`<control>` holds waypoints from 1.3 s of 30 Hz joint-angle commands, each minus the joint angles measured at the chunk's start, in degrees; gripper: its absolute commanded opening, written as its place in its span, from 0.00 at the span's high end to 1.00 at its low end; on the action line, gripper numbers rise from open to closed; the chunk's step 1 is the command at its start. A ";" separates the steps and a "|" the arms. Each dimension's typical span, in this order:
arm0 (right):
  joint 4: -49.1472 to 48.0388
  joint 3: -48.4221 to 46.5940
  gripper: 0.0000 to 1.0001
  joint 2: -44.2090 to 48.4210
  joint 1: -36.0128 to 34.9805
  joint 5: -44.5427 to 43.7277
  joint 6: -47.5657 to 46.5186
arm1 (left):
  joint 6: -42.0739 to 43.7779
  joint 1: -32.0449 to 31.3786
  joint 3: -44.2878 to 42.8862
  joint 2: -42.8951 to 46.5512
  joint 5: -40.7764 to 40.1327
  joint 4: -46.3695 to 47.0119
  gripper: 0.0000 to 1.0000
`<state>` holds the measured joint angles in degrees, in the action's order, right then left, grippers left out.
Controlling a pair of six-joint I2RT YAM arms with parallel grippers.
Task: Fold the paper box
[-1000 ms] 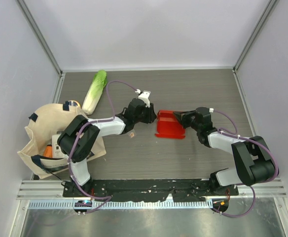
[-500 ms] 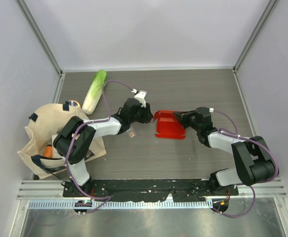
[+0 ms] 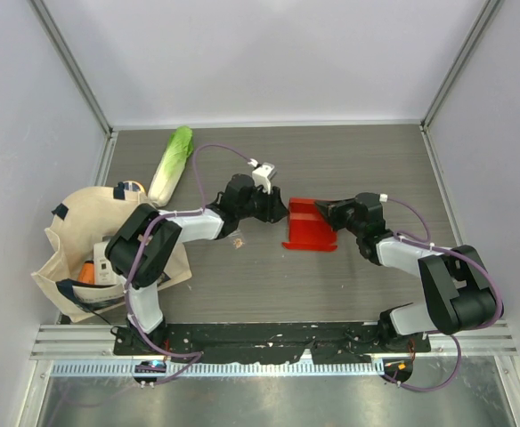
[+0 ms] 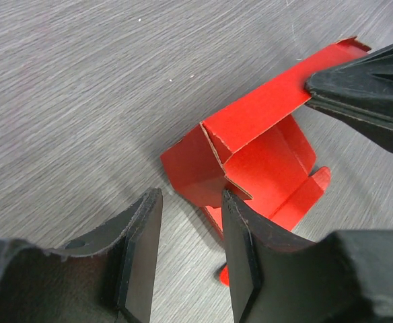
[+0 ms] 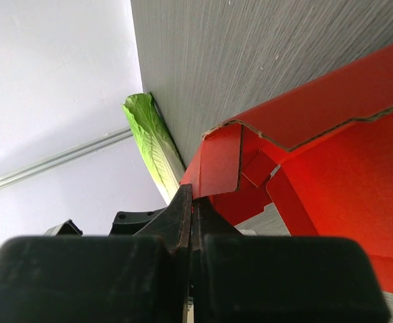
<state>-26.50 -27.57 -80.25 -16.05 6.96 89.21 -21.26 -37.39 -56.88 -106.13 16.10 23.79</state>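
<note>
The paper box (image 3: 309, 229) sits half formed in the middle of the tabletop (image 3: 358, 169). The left tool (image 4: 191, 196) had drawn back half a second ago, when the box's left wall bowed outward. It has now pressed in again, and that wall stands squarer. Its jaws are narrowly parted at the corner, gripping nothing. The right tool (image 5: 191, 202) stays clamped on the opposite wall, bracing it. Tucking likely comes next.

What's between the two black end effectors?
The bright red creased paper box, in the top view: left end effector open beside it, right end effector pinching its wall.
</note>
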 commanded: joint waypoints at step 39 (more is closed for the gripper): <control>12.08 -5.64 0.99 -2.02 4.27 8.77 6.59 | -14.87 -7.00 -3.05 -2.32 -24.52 -18.15 0.57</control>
<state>-18.33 -30.70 -80.95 -12.36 13.45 94.89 -37.06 -43.88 -56.84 -106.59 -1.85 10.48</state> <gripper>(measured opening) 0.033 0.440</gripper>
